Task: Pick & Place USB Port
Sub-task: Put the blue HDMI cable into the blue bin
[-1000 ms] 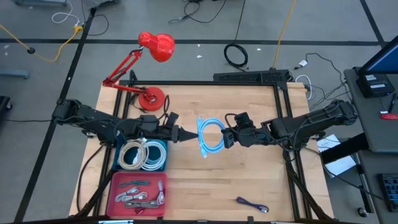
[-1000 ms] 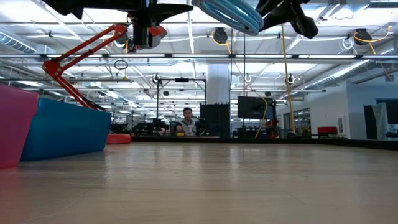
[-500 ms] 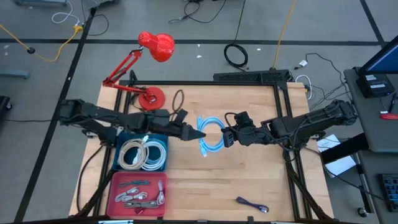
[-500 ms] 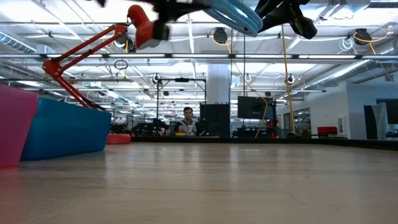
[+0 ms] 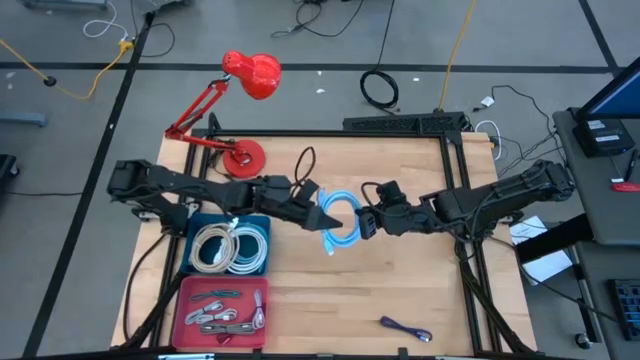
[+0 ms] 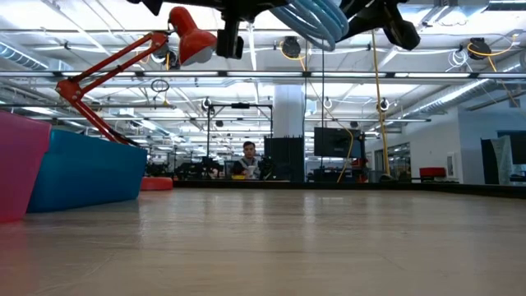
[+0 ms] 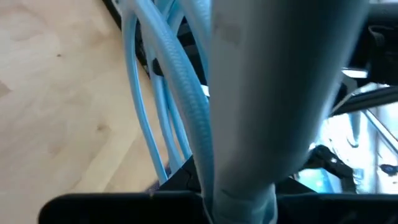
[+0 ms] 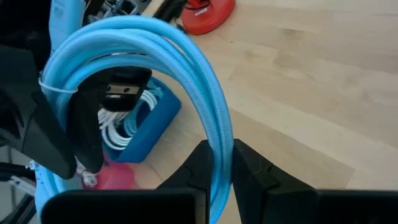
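Note:
A light-blue coiled USB cable (image 5: pixel 341 222) hangs above the middle of the table between my two grippers, near the top of the low view (image 6: pixel 312 18). My right gripper (image 5: pixel 363 224) is shut on the coil's right side. My left gripper (image 5: pixel 322 213) reaches in from the left and is shut on the coil's left side. In the right wrist view the coil (image 8: pixel 205 74) arches over my right gripper (image 8: pixel 221 173), and the left gripper's dark fingers (image 8: pixel 93 124) stand at its far side. My left gripper comes nearly level from the table's left and has a pale-blue strand of the coil (image 7: pixel 249 180) between its two fingers. One finger (image 8: pixel 93 130) stands inside the loop and the other outside it. My right gripper pinches the bundled strands on the coil's right side (image 8: pixel 221 149) between its two fingers, which slant down from the table's right and lie across the strands. The coil is lifted clear of the table and stands up from the hold.
A blue bin (image 5: pixel 257 262) with coiled white cables and a red bin (image 5: pixel 190 305) of small parts sit at the near left. A purple cable (image 5: pixel 405 328) lies near the front edge. A red desk lamp (image 5: pixel 245 155) stands at the far left.
My left gripper has gone toward the table's right edge, away from above the blue bin, and has reached the coil's left side. My right gripper and the coil have stayed in place.

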Robot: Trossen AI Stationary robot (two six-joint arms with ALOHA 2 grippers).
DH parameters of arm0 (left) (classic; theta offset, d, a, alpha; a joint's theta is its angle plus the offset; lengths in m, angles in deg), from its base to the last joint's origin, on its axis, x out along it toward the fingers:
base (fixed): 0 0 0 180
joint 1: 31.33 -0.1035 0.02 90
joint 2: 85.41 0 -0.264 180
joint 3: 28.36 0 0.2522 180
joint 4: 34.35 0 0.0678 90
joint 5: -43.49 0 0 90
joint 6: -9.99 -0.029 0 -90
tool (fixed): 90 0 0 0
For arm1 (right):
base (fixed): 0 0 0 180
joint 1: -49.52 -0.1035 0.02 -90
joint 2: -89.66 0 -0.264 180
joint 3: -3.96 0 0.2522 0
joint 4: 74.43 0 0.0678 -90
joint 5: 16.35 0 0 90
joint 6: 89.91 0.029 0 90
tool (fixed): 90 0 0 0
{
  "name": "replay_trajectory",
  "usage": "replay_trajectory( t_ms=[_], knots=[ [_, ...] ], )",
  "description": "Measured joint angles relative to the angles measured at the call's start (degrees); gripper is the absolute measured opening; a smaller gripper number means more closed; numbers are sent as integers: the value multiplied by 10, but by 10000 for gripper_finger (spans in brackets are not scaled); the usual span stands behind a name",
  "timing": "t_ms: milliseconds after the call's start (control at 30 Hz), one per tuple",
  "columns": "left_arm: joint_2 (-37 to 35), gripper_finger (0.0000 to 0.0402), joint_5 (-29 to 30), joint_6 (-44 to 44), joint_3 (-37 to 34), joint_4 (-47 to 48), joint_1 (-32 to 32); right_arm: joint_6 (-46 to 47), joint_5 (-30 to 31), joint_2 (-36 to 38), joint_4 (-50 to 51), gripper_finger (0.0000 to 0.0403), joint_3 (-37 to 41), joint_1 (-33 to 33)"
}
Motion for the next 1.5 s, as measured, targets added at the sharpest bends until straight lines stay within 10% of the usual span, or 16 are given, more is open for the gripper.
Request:
replay_trajectory(
  t_ms=[233, 667, 1000, 1500],
  knots=[
    [-73, 42, -5, -39, 0, 118, 15, -67, -52, 0, -99, 88, 0, 0],
    [-335, 42, 271, 123, -33, 614, 220, -89, -103, 0, -146, 197, 0, -4],
    [-480, 42, 518, 363, -258, 488, 444, -92, -103, 0, -148, 187, 0, -4],
    [-486, 42, 527, 459, -437, 308, 484, -89, -103, 0, -148, 187, 0, -4]
  ],
)
